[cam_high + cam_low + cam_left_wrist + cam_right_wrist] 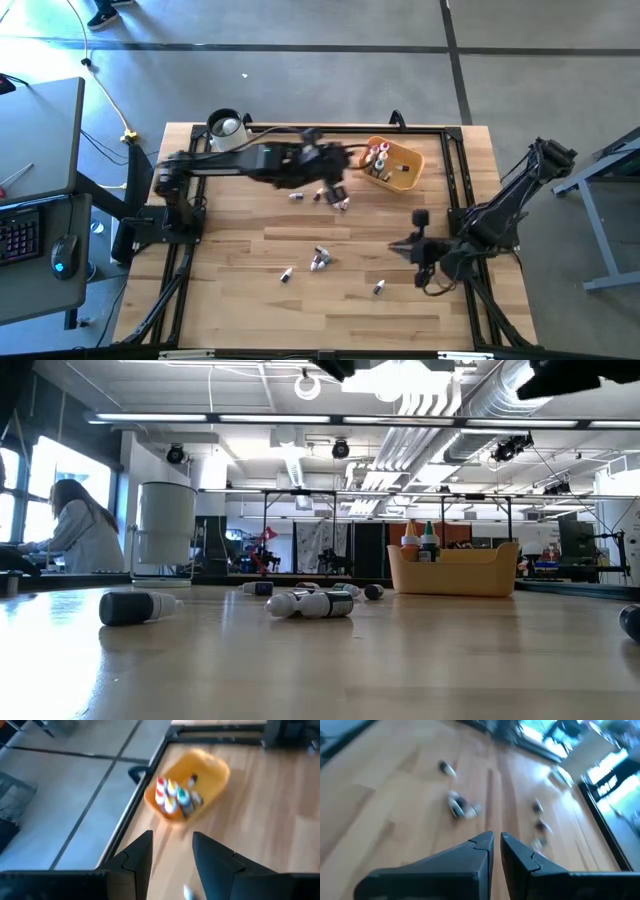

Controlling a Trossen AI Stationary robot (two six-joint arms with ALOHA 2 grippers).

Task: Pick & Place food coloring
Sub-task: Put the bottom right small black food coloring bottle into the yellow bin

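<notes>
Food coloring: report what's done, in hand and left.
Done: several bottles stand in the orange tray. In hand: nothing; the left pincer is open and empty near the tray, the right pincer is moving, shut. Left: loose bottles scattered on the table.

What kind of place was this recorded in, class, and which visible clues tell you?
Probably a robotics lab or workshop: two robot arms mounted at a wooden table, exposed ceiling ducts over an open industrial room, and a desk with a keyboard nearby.

Left pincer (345, 160) beside orange tray (408, 160), bottles (320, 258) scattered below
</notes>
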